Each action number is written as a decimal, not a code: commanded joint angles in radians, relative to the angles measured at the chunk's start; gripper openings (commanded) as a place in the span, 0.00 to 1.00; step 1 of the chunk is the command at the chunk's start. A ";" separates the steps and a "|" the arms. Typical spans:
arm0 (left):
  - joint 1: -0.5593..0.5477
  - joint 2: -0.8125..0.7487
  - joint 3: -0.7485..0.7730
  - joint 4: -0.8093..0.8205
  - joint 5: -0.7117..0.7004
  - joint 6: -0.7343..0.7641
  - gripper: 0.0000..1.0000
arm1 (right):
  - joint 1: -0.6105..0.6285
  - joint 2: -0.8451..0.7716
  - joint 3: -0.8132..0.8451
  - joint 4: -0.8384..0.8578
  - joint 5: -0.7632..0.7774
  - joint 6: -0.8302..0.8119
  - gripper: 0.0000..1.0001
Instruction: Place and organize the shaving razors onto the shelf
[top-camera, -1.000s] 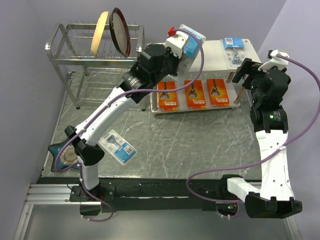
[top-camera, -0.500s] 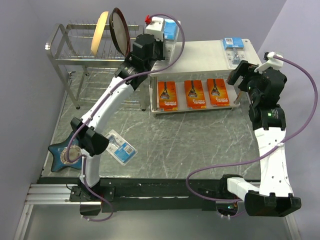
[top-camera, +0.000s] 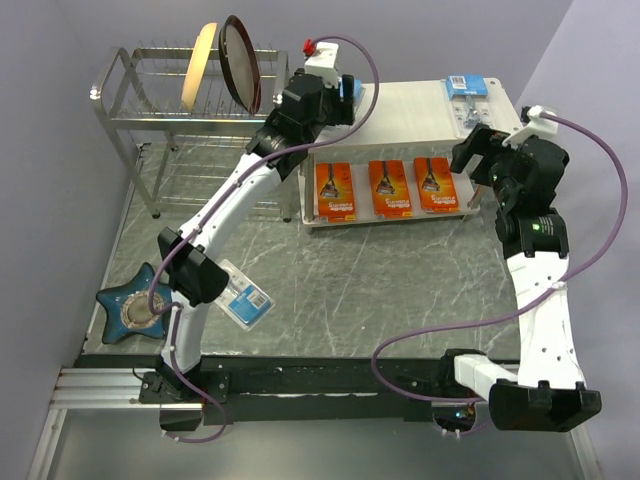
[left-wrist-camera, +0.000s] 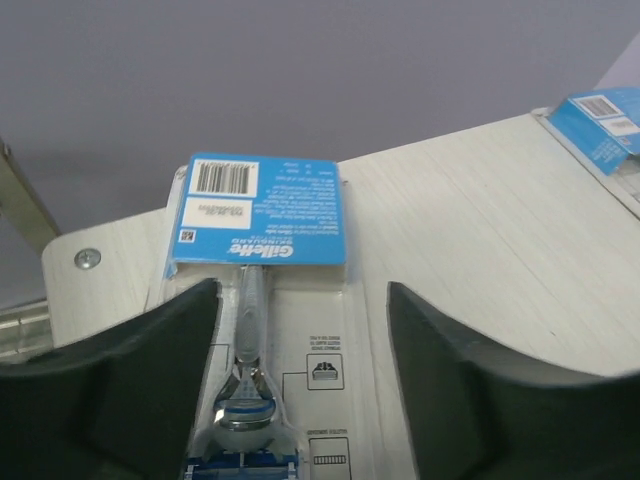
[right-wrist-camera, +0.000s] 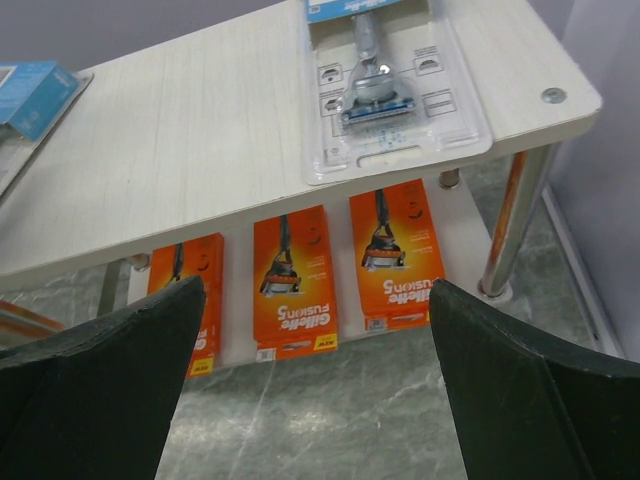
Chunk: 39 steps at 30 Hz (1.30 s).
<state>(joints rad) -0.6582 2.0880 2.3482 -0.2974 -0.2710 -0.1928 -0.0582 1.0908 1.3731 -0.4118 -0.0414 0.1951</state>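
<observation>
Left gripper (left-wrist-camera: 302, 300): released. Jaws are spread, one finger on each side of pack 1, with no clamping. Whether a finger touches the pack's clear edge cannot be told.
Pack 1 (left-wrist-camera: 265, 225): blue-and-clear razor pack. It lies flat on the top board of the shelf (top-camera: 410, 115), at the board's left end in the top view. The barcode end points away from the wrist camera. A screw head (left-wrist-camera: 87, 258) sits near it at the board's corner.
Pack 2 (top-camera: 467, 97): same type, flat on the same board at its right end in the top view, well apart from pack 1.
Pack 3 (top-camera: 245, 297): same type, on the table (top-camera: 400, 290) at the lower left of the top view. The left arm's elbow hides one corner.
Orange packs (top-camera: 390, 187): three, flat on the lower tier, side by side in one row.
Right gripper (right-wrist-camera: 318, 290): released. Jaws are wide apart with nothing between them. It hangs in front of the shelf's right end.
Rack (top-camera: 170, 120): chrome wire, upper left of the top view, beside the shelf.
Yellow plate (top-camera: 203, 65): on edge in the rack.
Dark plate (top-camera: 240, 62): on edge in the rack, beside the yellow plate.
Star dish (top-camera: 128, 310): blue, at the table's lower left.
</observation>
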 joint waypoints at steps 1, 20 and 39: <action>-0.036 -0.072 0.078 0.099 -0.006 -0.011 0.87 | -0.005 0.026 0.041 0.050 -0.106 0.023 1.00; 0.133 -0.793 -0.553 -0.158 0.372 0.244 0.99 | 0.530 0.521 0.599 0.139 0.400 0.009 1.00; 0.529 -0.988 -0.742 -0.158 0.714 0.000 0.99 | 0.776 0.819 0.796 0.192 0.733 -0.066 0.91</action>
<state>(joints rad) -0.1738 1.1389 1.6264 -0.5121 0.3557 -0.1192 0.7223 1.9106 2.1433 -0.2626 0.6079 0.1299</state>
